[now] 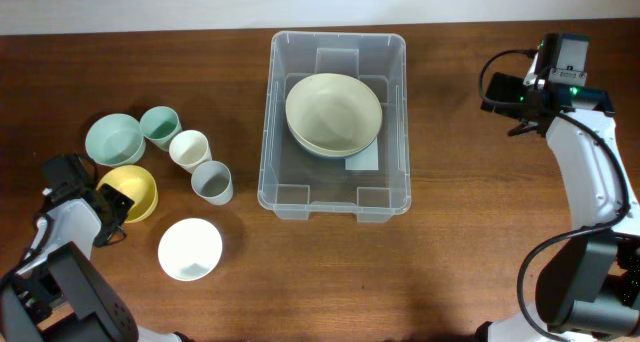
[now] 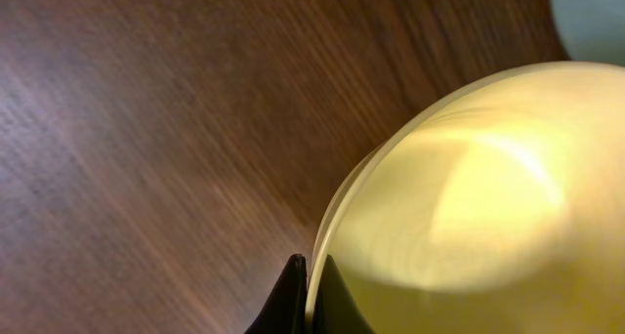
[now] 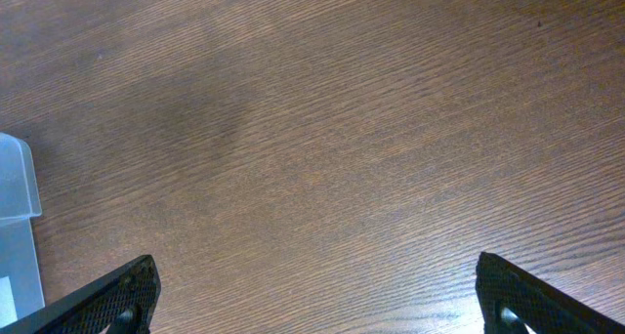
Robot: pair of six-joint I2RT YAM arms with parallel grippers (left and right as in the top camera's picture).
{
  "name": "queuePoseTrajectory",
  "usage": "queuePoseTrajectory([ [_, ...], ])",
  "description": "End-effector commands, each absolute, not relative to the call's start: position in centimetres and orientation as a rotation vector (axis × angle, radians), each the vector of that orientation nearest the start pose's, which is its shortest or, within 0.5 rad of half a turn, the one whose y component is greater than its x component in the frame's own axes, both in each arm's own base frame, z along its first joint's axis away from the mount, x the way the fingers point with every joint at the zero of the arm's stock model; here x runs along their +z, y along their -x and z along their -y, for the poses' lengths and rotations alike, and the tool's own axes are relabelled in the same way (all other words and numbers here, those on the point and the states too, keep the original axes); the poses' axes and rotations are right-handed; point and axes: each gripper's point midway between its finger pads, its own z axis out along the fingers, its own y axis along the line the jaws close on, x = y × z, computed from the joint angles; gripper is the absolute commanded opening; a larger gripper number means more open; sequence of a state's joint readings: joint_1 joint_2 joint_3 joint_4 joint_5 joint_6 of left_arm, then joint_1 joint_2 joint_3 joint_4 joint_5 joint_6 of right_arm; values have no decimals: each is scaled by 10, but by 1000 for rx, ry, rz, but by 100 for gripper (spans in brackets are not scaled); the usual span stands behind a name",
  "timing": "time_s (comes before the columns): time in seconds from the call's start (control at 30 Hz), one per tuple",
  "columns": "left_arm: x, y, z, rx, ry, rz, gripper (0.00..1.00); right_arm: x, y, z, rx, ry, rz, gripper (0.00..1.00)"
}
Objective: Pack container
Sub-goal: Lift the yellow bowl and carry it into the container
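The container (image 1: 268, 132), a large clear bin, stands at the middle back of the table with a cream bowl (image 1: 333, 112) inside it. At the far left, my left gripper (image 1: 112, 204) is shut on the near-left rim of a yellow bowl (image 1: 137, 190). The left wrist view shows the yellow bowl (image 2: 469, 217) with its rim pinched between the two fingers of the left gripper (image 2: 311, 295), one inside and one outside. My right gripper (image 1: 505, 92) hovers right of the container. In its wrist view the right gripper (image 3: 317, 300) is wide open over bare wood, and a container corner (image 3: 15, 207) shows at the left edge.
Around the yellow bowl stand a mint bowl (image 1: 113, 139), a teal cup (image 1: 159, 125), a cream cup (image 1: 189, 149), a grey cup (image 1: 212, 182) and a white bowl (image 1: 190, 248). A white label (image 1: 363, 160) lies on the container's base.
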State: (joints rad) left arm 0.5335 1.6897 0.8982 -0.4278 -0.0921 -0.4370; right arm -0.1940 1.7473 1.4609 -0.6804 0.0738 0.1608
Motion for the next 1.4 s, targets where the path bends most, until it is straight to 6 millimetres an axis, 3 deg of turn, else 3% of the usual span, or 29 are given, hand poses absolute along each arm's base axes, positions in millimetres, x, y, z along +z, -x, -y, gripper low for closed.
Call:
queuePoseTrajectory([
  [0.0,25,-283,-208,291,1343,-2436,1,175,-447,104,-116,-489,-2450,99],
  [0.13,59,-290,-211,287,1321,-2380,1,175,-447,104,-116,-489,-2450,99],
  [0.33,152,-303,-208,208,1230,-2214,1,175,-447,104,-116,-489,-2450,99],
  [0.43,210,-317,-185,26,1102,-2105,1,175,-447,104,-116,-489,-2450,99],
  [0.5,248,-324,-160,-127,973,-2037,1,175,-447,104,-116,-489,-2450,99],
  [0.63,298,-331,-104,-317,730,-1963,1,175,-447,104,-116,-489,-2450,99],
  [0.8,310,-339,-40,-430,524,-2001,1,175,-447,104,-116,-489,-2450,99],
  [1.1,307,-370,114,-597,-99,-2026,1,175,-447,104,-116,-489,-2450,99],
  [1.23,287,-377,178,-619,-354,-2013,1,175,-447,104,-116,-489,-2450,99],
  [1.37,252,-382,221,-596,-466,-2058,1,175,-447,104,-116,-489,-2450,99],
])
